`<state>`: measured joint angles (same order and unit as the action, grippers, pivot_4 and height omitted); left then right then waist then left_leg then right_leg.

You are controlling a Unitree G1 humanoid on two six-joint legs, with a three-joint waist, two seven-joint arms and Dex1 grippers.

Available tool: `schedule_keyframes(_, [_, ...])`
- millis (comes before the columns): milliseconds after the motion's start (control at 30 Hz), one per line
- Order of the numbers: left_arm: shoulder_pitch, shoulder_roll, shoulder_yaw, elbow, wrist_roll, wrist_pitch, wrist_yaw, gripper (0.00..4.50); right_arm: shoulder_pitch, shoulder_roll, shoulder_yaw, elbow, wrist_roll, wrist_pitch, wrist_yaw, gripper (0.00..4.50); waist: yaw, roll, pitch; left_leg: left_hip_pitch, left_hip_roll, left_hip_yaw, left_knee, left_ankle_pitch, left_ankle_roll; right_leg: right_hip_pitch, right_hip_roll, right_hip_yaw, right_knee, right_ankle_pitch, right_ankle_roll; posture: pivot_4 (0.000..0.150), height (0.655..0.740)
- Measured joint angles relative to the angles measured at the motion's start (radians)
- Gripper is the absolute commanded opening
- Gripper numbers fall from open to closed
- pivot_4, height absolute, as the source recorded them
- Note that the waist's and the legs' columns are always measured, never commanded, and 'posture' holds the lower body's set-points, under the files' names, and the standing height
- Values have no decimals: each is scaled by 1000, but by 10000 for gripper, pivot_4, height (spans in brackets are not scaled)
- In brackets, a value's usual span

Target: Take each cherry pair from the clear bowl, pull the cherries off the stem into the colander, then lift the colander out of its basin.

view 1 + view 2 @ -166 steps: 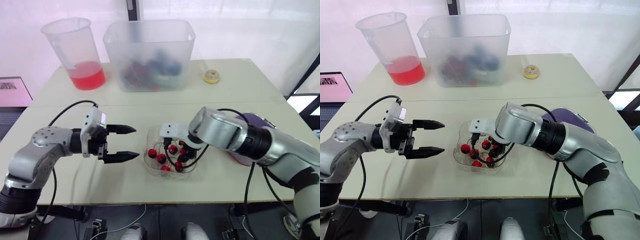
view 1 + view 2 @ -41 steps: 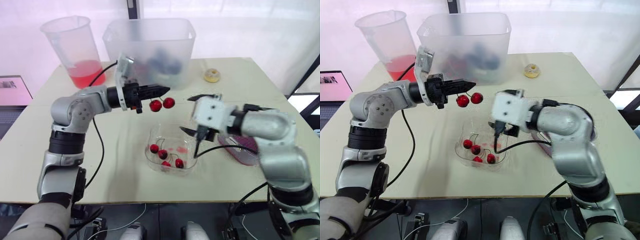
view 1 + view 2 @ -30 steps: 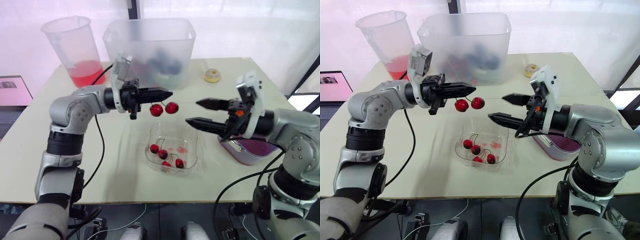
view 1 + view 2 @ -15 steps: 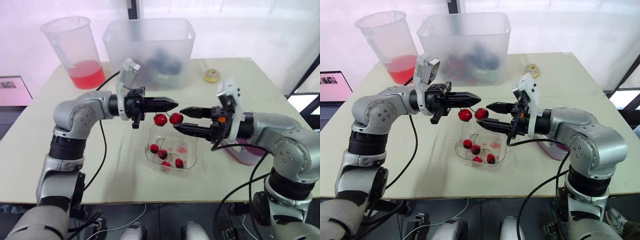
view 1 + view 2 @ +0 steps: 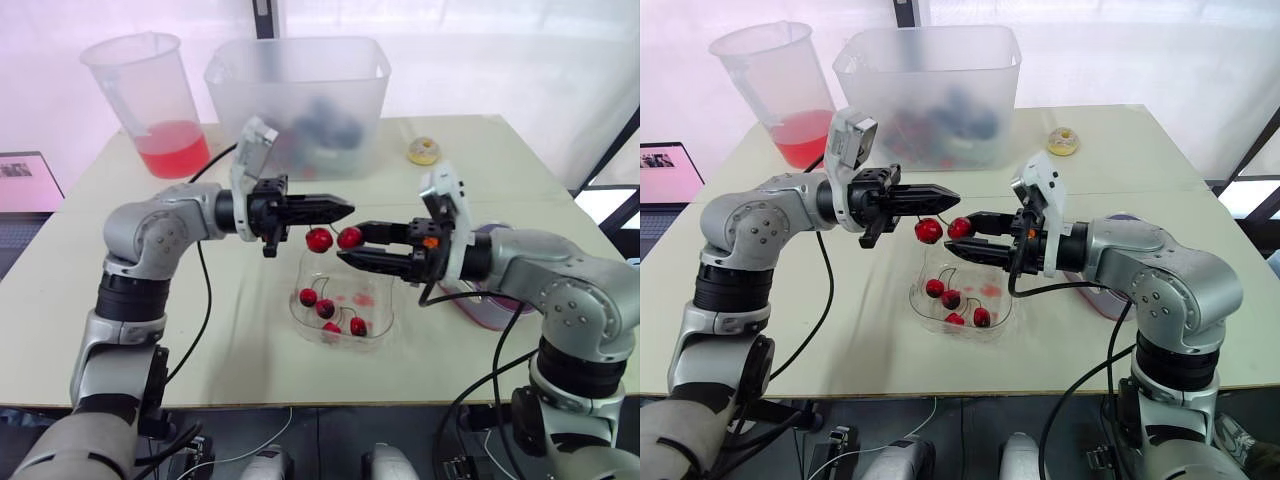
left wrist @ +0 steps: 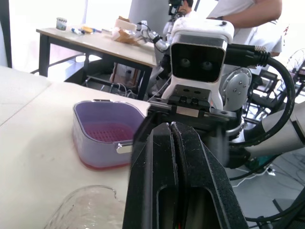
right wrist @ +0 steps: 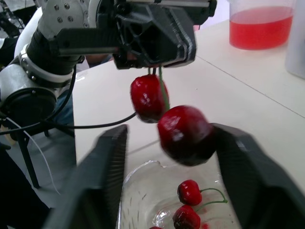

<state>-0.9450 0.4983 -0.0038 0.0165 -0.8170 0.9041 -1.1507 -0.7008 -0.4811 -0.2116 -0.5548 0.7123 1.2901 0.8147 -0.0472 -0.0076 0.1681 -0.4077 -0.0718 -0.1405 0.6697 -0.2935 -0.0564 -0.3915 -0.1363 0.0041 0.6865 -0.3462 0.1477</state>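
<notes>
Left gripper (image 5: 348, 209) clamps the cherry pair (image 5: 320, 240) by its stem — fruit hanging free — so the open right gripper (image 5: 349, 242) brackets one.

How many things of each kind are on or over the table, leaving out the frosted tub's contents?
Cherries: 6 (2 hanging from the left gripper, 4 in the clear bowl)
Clear containers: 3 (jug, frosted tub, clear bowl)
Colander-and-basin set: 1
Yellow ring: 1
Total: 11
</notes>
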Motion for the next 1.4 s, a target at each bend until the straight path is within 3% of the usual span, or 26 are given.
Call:
schedule_keyframes(233, [0, 0, 2, 0, -1, 0, 5, 0, 0, -28, 31, 12, 53, -39, -33, 24639, 0, 0, 0, 0, 0, 0, 0, 0, 0, 0, 0, 0, 0, 0, 0, 1500, 7400])
schedule_keyframes(367, [0, 0, 2, 0, -1, 0, 5, 0, 1, -38, 33, 17, 85, -51, -54, 13267, 0, 0, 0, 0, 0, 0, 0, 0, 0, 0, 0, 0, 0, 0, 0, 1500, 7400])
schedule_keyframes(800, [1, 0, -1, 0, 1, -1, 2, 0, 25, -78, 53, 17, 139, -95, -104, 13267, 1, 0, 0, 0, 0, 0, 0, 0, 0, 0, 0, 0, 0, 0, 0, 1500, 7400])
schedule_keyframes(1200, [-11, 22, -8, 53, 34, -48, -31, 0, 147, -139, 47, 45, 182, -136, -102, 13267, 1, 0, 0, 0, 0, 0, 1, 0, 0, 1, 0, -1, -1, 0, 0, 1500, 7400])
schedule_keyframes(1400, [-13, 19, -8, 57, 42, -59, -39, 0, 206, -231, -9, 45, 225, -142, -101, 13267, 4, 0, 0, 0, 0, 0, 2, 0, 0, 2, 0, -2, -1, 0, 0, 1500, 7400])
